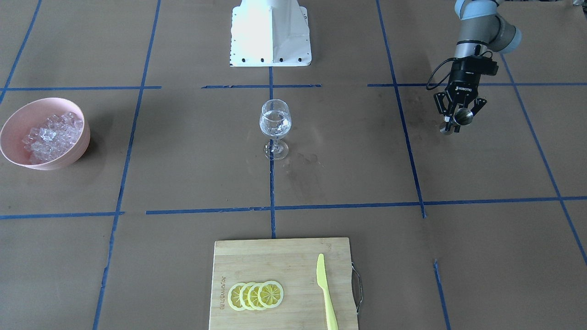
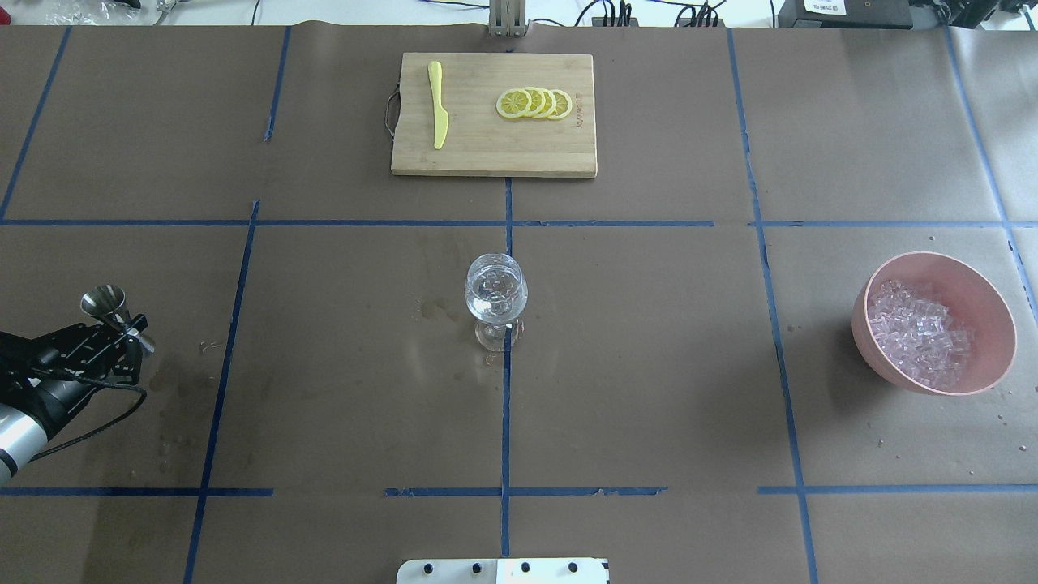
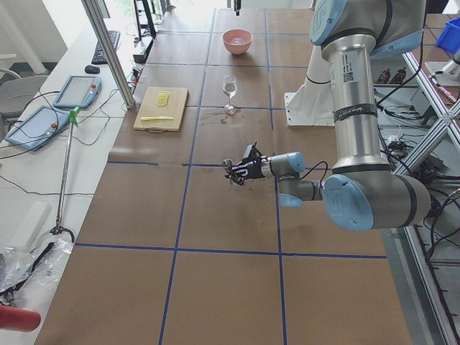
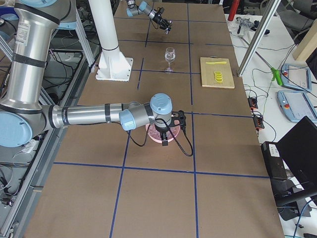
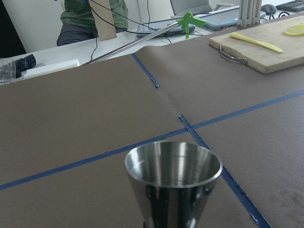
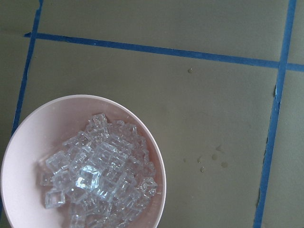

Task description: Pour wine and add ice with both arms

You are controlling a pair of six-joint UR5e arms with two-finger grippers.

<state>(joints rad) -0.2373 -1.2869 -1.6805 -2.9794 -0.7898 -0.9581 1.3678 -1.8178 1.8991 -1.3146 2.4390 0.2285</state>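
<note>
Wine: clear wine [image 2: 495, 294] sits in the bowl of the glass [image 1: 275, 130], which stands upright at the middle of the bench [image 2: 649, 365]. The pour looks done.
Ice: the ice [image 1: 50, 135] is piled in the pink bowl [image 1: 79, 151], well apart from the glass on the robot's right. I can make out no cubes in the glass, so this half of the task looks not yet begun.
Left tool: the left tool [image 1: 455, 120] hangs above the bench, well apart from the glass on the robot's left, its fingers pinched on a steel jigger [image 5: 173, 183].
Jigger: upright, mouth up. The wrist view shows only bare shiny walls inside, so it reads as emptied, though a thin film cannot be ruled out.
Right tool: the right tool [image 4: 164, 130] shows only in the two side views, over or just beside the bowl, far from the glass. It is spread wide.
Right wrist view: it looks straight down on the bowl and ice with no fingers in frame and nothing held that I can see.
Left to do: as I judge it, take ice from the bowl, carry it to the glass and drop it in. The jigger also has yet to be set down.
</note>
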